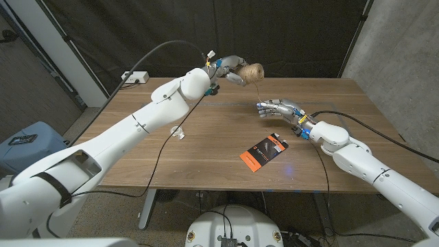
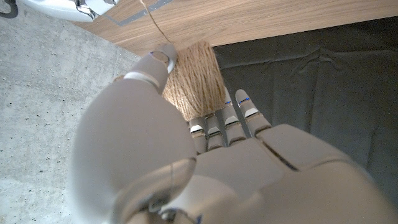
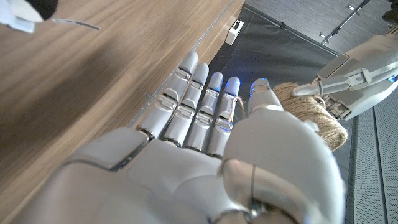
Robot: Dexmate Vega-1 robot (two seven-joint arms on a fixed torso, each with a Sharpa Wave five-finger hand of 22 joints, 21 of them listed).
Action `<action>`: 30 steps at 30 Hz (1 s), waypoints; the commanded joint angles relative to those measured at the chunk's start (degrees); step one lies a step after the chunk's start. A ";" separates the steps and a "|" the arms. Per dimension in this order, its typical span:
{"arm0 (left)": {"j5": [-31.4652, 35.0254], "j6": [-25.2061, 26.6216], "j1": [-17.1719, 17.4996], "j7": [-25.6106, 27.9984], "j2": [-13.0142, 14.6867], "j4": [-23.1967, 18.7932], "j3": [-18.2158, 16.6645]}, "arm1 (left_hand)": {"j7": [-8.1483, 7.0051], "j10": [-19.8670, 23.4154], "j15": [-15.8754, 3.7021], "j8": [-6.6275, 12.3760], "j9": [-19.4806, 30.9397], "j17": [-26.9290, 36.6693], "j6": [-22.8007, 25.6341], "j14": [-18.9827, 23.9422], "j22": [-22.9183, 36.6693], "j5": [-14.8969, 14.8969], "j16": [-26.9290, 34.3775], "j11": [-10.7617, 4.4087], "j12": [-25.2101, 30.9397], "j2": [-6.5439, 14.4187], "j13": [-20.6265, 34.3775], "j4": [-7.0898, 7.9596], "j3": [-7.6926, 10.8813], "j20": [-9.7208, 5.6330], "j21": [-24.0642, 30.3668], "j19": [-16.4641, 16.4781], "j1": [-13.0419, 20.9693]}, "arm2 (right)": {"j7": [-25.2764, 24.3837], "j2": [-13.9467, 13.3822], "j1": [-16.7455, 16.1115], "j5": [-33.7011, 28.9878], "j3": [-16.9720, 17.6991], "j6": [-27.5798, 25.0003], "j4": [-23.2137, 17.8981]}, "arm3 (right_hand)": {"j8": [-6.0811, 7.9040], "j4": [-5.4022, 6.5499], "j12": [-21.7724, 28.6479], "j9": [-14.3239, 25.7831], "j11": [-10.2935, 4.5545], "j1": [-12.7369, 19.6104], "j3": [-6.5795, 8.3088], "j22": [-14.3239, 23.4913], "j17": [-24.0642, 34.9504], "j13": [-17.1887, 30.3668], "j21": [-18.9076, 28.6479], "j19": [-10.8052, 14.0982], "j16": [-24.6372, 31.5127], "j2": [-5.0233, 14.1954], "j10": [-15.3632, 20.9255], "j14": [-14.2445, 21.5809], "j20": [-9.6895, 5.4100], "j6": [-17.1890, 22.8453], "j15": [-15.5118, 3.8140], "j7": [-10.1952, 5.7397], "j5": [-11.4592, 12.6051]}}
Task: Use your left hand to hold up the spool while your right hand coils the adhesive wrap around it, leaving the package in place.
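Observation:
A spool of brown twine hangs in the air over the table's far middle, gripped by my left hand. The left wrist view shows the spool between the thumb and fingers of that hand. A thin strand runs down from the spool to my right hand, which hovers well above the table with its fingers stretched toward the spool. In the right wrist view the strand lies along a finger beside the thumb of my right hand, seemingly pinched there. The spool is just beyond. It looks like twine, not adhesive wrap.
An orange and black package lies on the wooden table in front of my right hand. A small clear object sits left of centre. A white box with a cable rests at the far left edge.

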 commanded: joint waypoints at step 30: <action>-1.71 0.95 4.76 2.03 4.93 -5.33 -4.09 | 0.84 0.34 0.02 0.25 6.08 0.08 4.26 0.65 0.14 0.62 0.11 -0.17 0.30 4.78 0.78 0.60 1.14 -0.15 0.43 0.24 -4.32 | 4.93 -0.99 1.22 -0.49 -2.73 -1.26 -2.74 | -1.78 0.86 -3.27 -0.11 4.52 -7.12 -3.99 0.01 -0.67 -0.64 -3.65 -6.00 -4.05 -2.16 -10.54 -10.05 1.53 -12.39 1.36 4.50 0.63</action>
